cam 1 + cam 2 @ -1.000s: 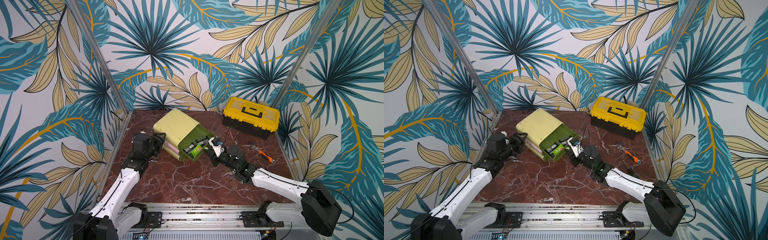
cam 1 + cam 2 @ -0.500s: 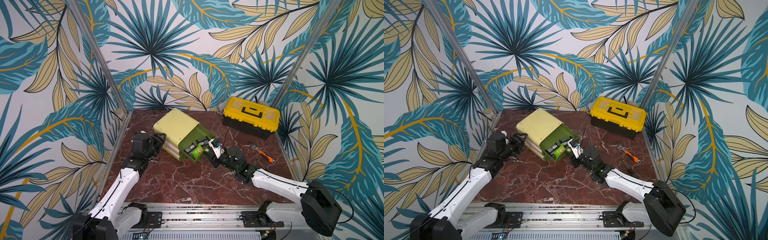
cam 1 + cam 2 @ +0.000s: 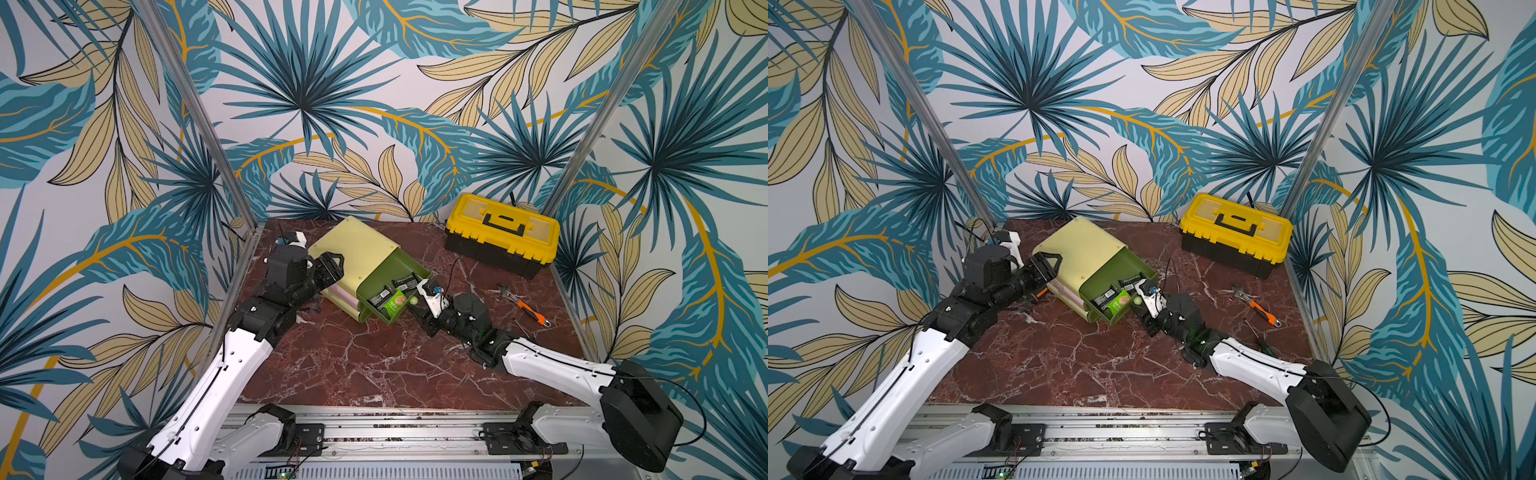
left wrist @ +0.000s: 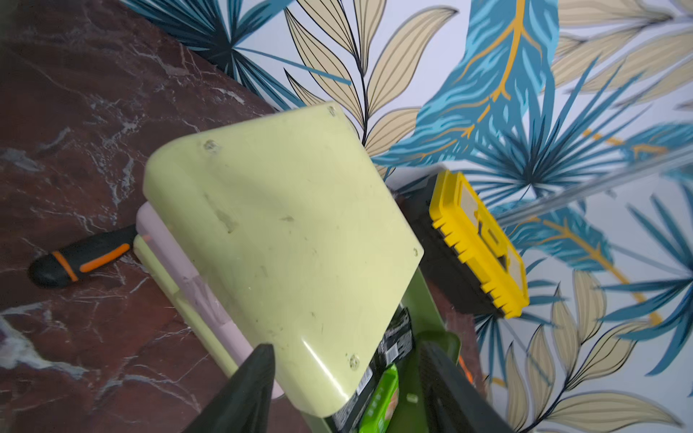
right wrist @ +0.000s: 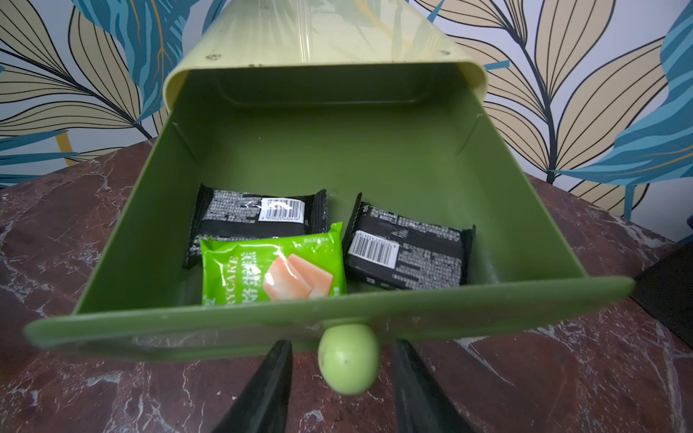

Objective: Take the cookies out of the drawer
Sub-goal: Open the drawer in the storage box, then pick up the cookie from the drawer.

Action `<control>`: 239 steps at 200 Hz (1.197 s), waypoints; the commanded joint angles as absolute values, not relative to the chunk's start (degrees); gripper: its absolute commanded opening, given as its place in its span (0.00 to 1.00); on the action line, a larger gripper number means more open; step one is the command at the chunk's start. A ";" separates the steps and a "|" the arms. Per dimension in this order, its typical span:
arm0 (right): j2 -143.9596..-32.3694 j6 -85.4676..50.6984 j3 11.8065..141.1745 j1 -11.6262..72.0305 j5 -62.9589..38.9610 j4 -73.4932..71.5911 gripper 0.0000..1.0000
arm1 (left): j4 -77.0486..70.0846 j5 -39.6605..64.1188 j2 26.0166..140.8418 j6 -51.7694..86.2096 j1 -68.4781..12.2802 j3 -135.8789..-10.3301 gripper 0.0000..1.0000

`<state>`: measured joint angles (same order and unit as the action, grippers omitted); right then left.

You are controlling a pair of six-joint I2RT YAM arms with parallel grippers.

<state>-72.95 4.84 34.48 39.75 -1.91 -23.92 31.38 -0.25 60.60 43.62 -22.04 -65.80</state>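
A dark green drawer (image 5: 150, 322) stands pulled out of a pale yellow-green cabinet (image 3: 357, 245) lying at an angle on the marble table. Inside lie the cookies: a bright green packet (image 5: 270, 270) overlapping a black packet (image 5: 255, 217), and another black packet (image 5: 408, 247) beside them. My right gripper (image 5: 342, 343) is open at the drawer's round green knob (image 5: 348, 358), with a gap showing on each side of it. My left gripper (image 4: 345, 343) is open in the air above the cabinet's left side, with nothing between its fingers. In both top views the green packet (image 3: 394, 303) (image 3: 1117, 303) shows near the drawer front.
A yellow and black toolbox (image 3: 500, 232) sits at the back right. An orange-handled wrench (image 3: 525, 305) lies right of my right arm. A black and orange tool handle (image 4: 75, 260) pokes out beside the cabinet's pink lower drawers. Patterned walls close three sides.
My right gripper's jaws have spread apart from the drawer knob. The drawer and the packets have stayed put, and my left arm has risen.
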 commanded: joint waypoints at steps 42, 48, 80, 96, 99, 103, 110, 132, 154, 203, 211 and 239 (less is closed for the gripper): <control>-73.83 4.99 33.13 39.99 -1.05 -23.73 0.47 | 47.43 -10.55 71.74 22.52 -37.23 -80.66 0.63; -73.80 4.92 33.13 40.00 -0.97 -23.81 0.48 | 48.01 -10.56 72.94 21.70 -38.21 -81.63 0.62; -72.93 4.63 32.47 40.03 -0.26 -23.81 0.52 | 49.75 -7.72 78.37 18.05 -40.69 -85.46 0.58; -72.22 4.30 31.91 39.99 0.01 -23.82 0.52 | 49.36 -4.75 79.68 16.48 -40.79 -85.69 0.56; -72.12 4.26 31.86 40.03 0.00 -23.74 0.52 | 49.36 -4.24 79.90 16.33 -40.78 -85.74 0.56; -71.95 4.18 31.78 39.99 0.00 -23.69 0.52 | 49.52 -3.75 80.13 16.06 -40.83 -85.92 0.56; -71.74 4.10 31.58 39.99 0.00 -23.57 0.52 | 50.06 -1.49 80.69 15.66 -40.75 -86.46 0.55; -71.20 3.87 31.12 40.01 0.23 -23.45 0.52 | 53.71 1.32 83.54 14.59 -40.61 -89.28 0.52; -70.98 3.67 30.85 39.99 0.21 -23.38 0.52 | 55.71 5.06 86.18 13.98 -40.43 -91.00 0.51; -70.71 3.53 30.73 39.99 0.44 -23.46 0.52 | 58.94 7.85 89.79 14.26 -39.01 -93.32 0.49; -70.75 3.47 30.76 40.05 0.35 -23.52 0.52 | 58.91 8.00 90.34 14.41 -38.77 -93.40 0.49; -70.84 3.19 30.76 40.02 0.19 -23.73 0.52 | 59.27 8.60 92.41 14.58 -37.98 -94.43 0.46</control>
<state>-71.66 4.12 32.10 39.77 -0.19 -23.68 58.02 6.96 91.22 14.81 -38.74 -90.65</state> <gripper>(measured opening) 0.520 0.473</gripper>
